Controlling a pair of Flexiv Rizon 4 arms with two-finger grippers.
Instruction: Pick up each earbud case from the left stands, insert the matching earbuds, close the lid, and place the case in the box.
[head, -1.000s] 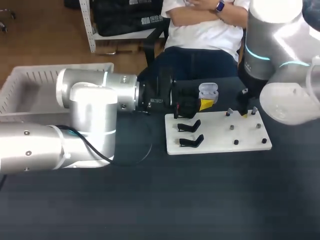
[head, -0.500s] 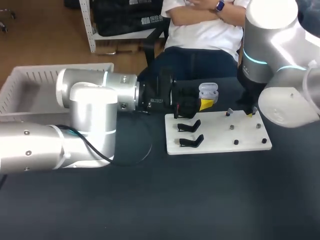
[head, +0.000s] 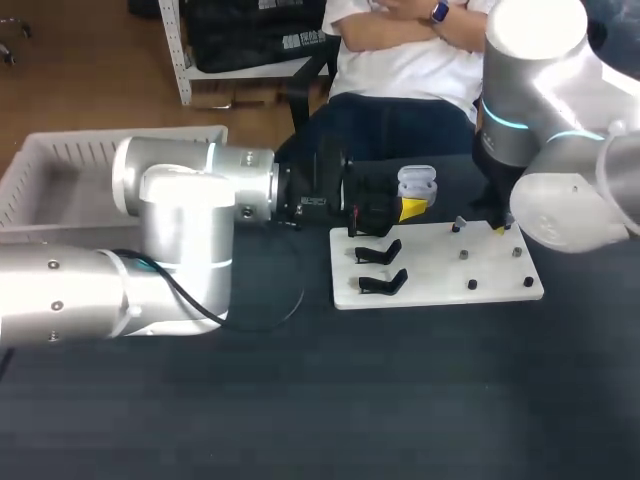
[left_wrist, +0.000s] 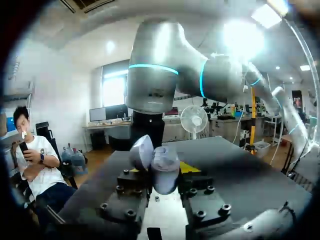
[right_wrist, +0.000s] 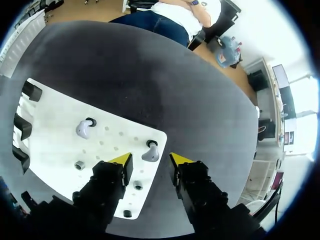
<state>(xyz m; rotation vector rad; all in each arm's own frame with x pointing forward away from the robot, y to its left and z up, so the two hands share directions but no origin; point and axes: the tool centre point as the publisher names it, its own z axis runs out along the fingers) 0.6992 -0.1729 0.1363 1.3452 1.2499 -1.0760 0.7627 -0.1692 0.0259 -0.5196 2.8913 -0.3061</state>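
Observation:
A lavender earbud case (head: 416, 184) with its lid open is held off the table behind the white board (head: 435, 268); my left gripper (head: 410, 207) is shut on it. In the left wrist view the case (left_wrist: 161, 167) sits between the fingers, lid tilted back. My right gripper (head: 497, 228) hangs over the board's back right corner. In the right wrist view its yellow tips (right_wrist: 150, 161) stand open on either side of a lavender earbud (right_wrist: 150, 151) on its peg, not touching it. A second earbud (right_wrist: 84, 128) sits on another peg farther along the board.
Three empty black stands (head: 378, 252) (head: 383, 283) are on the board's left part, with several bare pegs (head: 470, 284) on its right part. A white basket (head: 60, 180) stands at the table's back left.
My right gripper's fingers have narrowed around the earbud, and the right arm has shifted a little. The left arm and the case have kept still.

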